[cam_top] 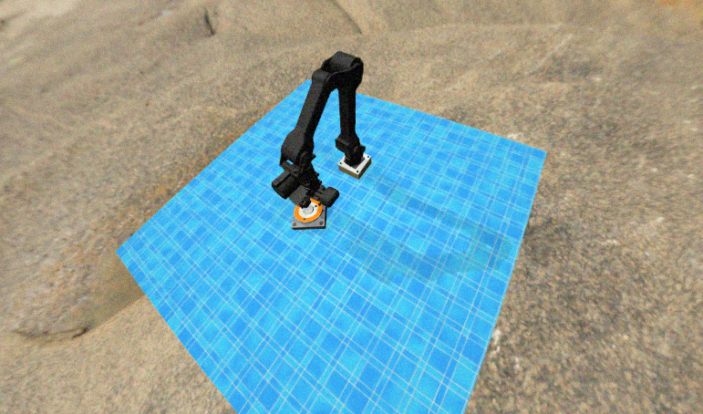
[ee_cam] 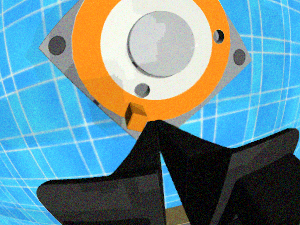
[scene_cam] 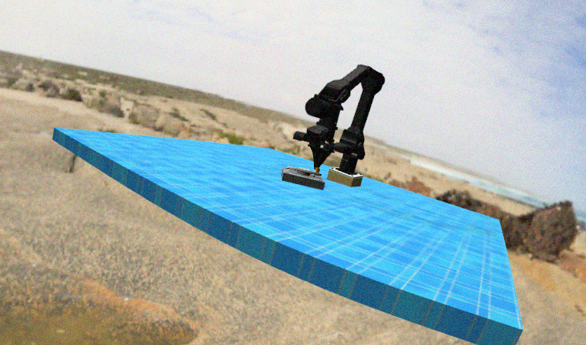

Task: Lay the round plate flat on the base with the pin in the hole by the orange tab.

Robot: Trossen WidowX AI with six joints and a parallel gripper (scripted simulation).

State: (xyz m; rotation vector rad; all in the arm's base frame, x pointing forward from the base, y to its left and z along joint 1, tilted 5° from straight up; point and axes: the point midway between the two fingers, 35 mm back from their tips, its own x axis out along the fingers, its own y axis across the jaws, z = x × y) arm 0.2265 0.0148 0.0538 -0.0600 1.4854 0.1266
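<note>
You are looking at the black parallel-jaw gripper (ee_cam: 159,128), its fingers pressed fully together and gripping nothing, with the joined tip sitting at the small orange tab (ee_cam: 133,113) on the rim of the flat round orange plate (ee_cam: 89,25). The plate is resting around the pale grey central post (ee_cam: 161,43) on the square grey base (ee_cam: 56,44), on the blue checked counter (cam_top: 395,287). Use the closed tip as a pusher: nudge the tab sideways, gently, so the plate is turning about the post. The pin cannot be made out. Beside the base, the arm's tan mounting block (cam_top: 354,166) is standing near, limiting the wrist's swing.
</note>
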